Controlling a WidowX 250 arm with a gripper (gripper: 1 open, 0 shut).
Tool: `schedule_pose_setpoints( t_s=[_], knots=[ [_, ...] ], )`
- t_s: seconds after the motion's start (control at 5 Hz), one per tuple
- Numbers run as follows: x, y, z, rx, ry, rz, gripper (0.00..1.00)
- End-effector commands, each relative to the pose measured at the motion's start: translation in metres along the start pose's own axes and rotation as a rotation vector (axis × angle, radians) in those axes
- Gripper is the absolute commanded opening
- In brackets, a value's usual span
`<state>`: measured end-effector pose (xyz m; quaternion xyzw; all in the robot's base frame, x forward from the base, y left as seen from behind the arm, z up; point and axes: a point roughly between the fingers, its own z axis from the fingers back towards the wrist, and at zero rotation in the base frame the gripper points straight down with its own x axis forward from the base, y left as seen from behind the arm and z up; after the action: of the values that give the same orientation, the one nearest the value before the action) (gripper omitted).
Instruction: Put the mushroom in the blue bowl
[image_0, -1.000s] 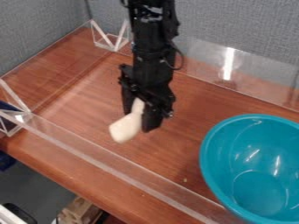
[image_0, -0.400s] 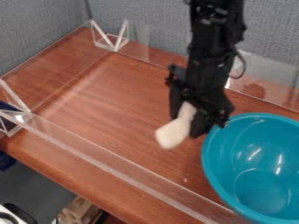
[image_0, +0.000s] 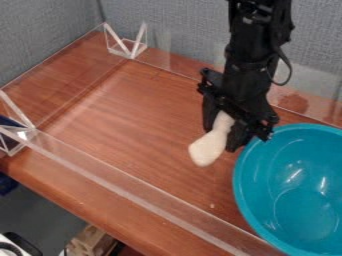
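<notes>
Camera view: the blue bowl (image_0: 291, 191) is seen at lower right, nothing visible inside it. The mushroom (image_0: 214, 141) is held clamped in the gripper (image_0: 233, 130), lifted above the table (image_0: 120, 110), just left of the bowl's rim. Compared with a second ago, gripper and mushroom are displaced rightward, nearer the bowl.

Even, fairly bright indoor light, low resolution, soft overall. Glossy blue bowl (image_0: 287, 190) shows small white highlights on its inner wall. Wood table (image_0: 120, 115) left of the bowl carries a pale sheen streak. Clear acrylic walls (image_0: 267, 72) behind the bowl catch white glare. Shadows faint; slight blur on the arm.
</notes>
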<state>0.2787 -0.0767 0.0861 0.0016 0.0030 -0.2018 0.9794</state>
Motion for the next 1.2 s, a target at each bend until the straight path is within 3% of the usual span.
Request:
schedule_pose_setpoints(
  t_s=[0.0, 0.6, 1.0],
  knots=[
    [0.013, -0.044, 0.010, -0.006, -0.061, -0.119, 0.00],
    [0.020, -0.075, -0.002, -0.017, -0.078, -0.203, 0.00],
    [0.023, -0.090, -0.028, -0.054, -0.052, -0.247, 0.00]
  ],
)
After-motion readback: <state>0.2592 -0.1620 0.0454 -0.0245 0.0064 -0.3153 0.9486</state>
